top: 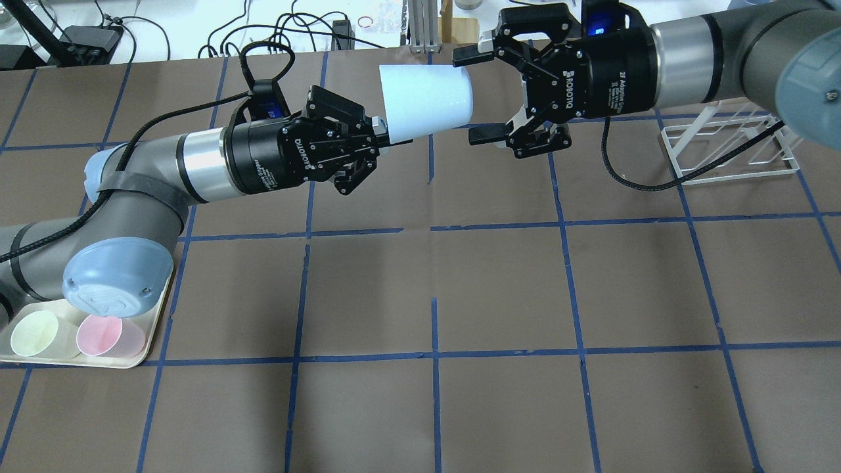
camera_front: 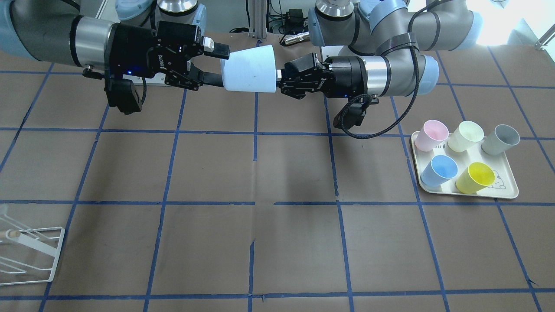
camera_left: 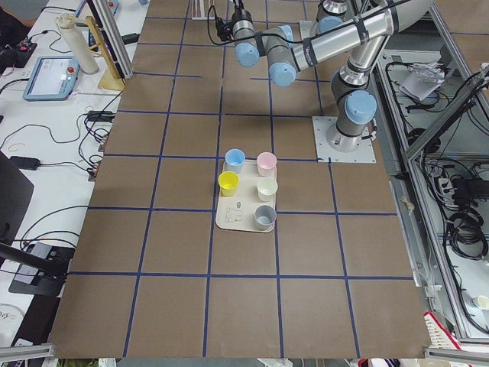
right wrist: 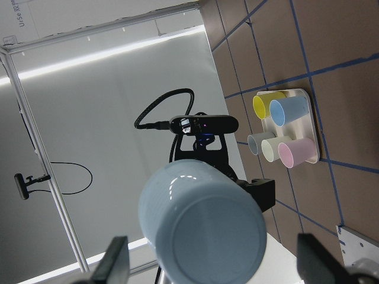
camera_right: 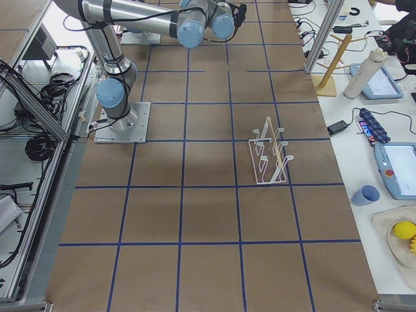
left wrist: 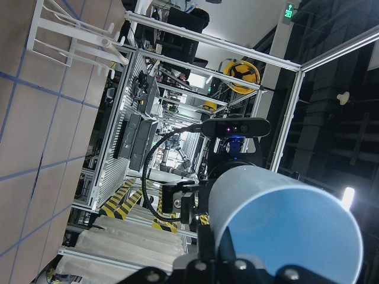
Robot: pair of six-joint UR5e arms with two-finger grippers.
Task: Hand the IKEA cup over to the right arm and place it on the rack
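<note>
The IKEA cup [camera_front: 249, 69] is pale icy-blue and lies on its side in the air between both grippers. My left gripper [camera_front: 279, 80], on the arm with the looping cable, is shut on its rim; the sky-blue inside shows in the left wrist view [left wrist: 290, 231]. My right gripper [camera_front: 225, 65] is open, with its fingers [right wrist: 115, 263] on either side of the cup's base end [right wrist: 204, 228] and a gap to each. In the overhead view the cup [top: 427, 98] sits between the left gripper [top: 380, 135] and the right gripper [top: 468, 97]. The white wire rack [camera_front: 30, 251] stands on the table on my right [top: 729, 148].
A cream tray [camera_front: 503, 187] on my left side holds a light blue cup [camera_front: 439, 170] and grey [camera_front: 501, 139], yellow [camera_front: 475, 177], pink [camera_front: 431, 135] and cream [camera_front: 466, 135] cups. Brown table with a blue tape grid lies between tray and rack.
</note>
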